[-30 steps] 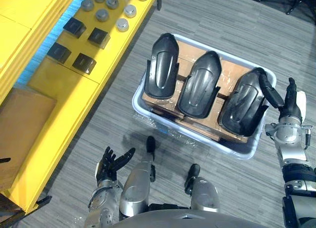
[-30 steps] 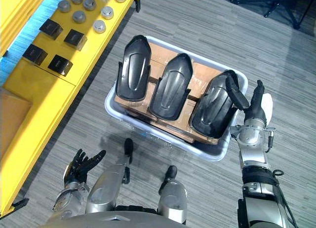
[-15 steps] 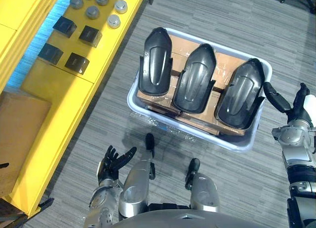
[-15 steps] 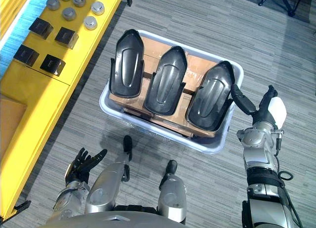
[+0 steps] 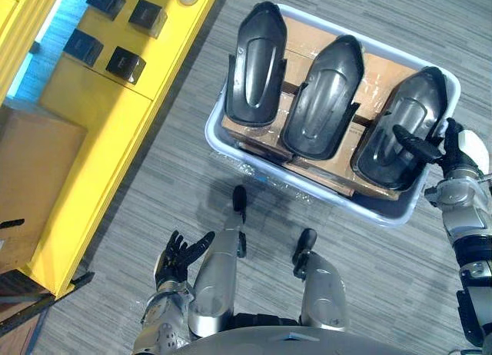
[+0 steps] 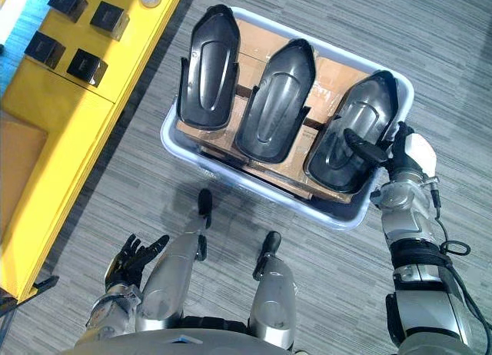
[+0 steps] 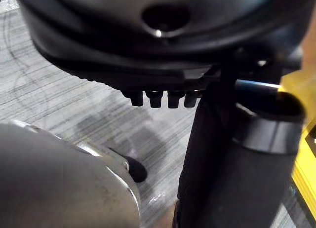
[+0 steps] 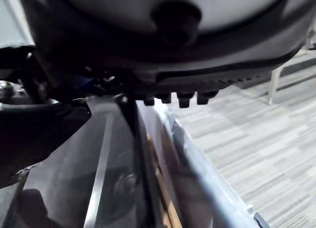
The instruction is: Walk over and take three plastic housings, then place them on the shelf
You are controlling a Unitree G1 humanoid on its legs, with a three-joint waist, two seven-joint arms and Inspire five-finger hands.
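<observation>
While looking down through the left eye view, found all three plastic housings lying side by side on cardboard in the pale bin (image 5: 346, 201): left housing (image 5: 256, 63), middle housing (image 5: 323, 97), right housing (image 5: 400, 128). Found the right robot hand (image 5: 452, 157) reaching in over the bin's right rim, its thumb over the right housing, its straight fingers (image 5: 415, 145) at the rim and its white back outside the rim. Half a second before, had hung just beside that rim, off the housing; so had come inward onto the part, with nothing curled round it yet. Found the left robot hand (image 5: 175, 259) low near the grey floor, palm up, fingers loosely spread, empty. Noted the yellow shelf (image 5: 100, 124) and its small black blocks (image 5: 124, 63) well apart from the bin.

Through the right eye view, confirmed the same: thumb over the right housing, fingers at the bin's right rim, wrist outside the bin wall.

Through the left wrist view, saw bare floor past the idle hand and a sliver of yellow at the edge; nothing held.

Through the right wrist view, looked along the hand at the right housing (image 8: 98, 178) close below and the bin's pale rim (image 8: 197, 173) beside it.

Judged the first pick as only just begun: none of the three taken, none on the shelf. Expected the next move to need a firm close on that smooth, broad shell, likely to slip from a one-sided hold.
</observation>
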